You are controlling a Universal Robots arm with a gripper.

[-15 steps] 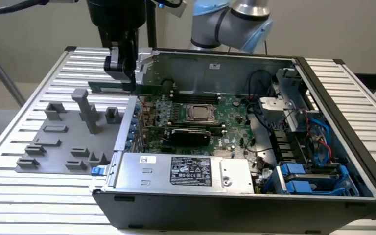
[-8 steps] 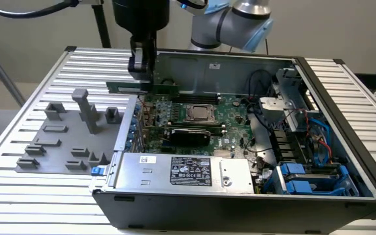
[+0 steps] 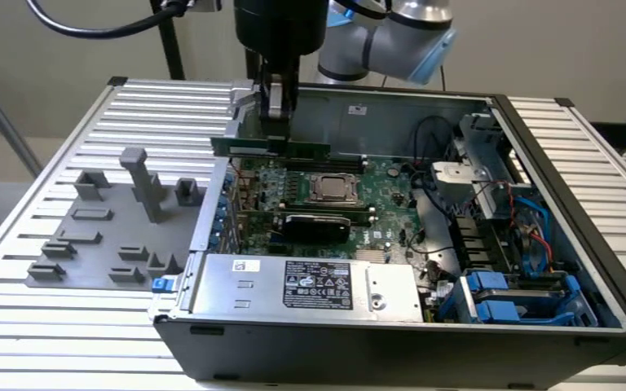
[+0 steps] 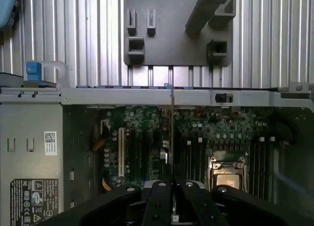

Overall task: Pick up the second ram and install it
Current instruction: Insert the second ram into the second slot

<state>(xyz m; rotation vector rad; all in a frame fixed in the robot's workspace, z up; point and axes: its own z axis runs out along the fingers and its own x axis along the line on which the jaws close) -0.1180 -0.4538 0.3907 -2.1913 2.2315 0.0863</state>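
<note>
Gripper pinching the 2nd ram at its middle (stick held level) over the motherboard inside the open computer case, near its far wall.

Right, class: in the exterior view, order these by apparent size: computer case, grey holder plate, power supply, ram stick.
1. computer case
2. grey holder plate
3. power supply, somewhat smaller than the plate
4. ram stick, a thin strip held in the pincer

The case is open on top, with a clear drop to the motherboard at centre. The power supply blocks lower centre. Cables and drive bays crowd the right. Holder blocks stand left on the bench. The tool, gripping the second ram, occupies upper centre-left.
</note>
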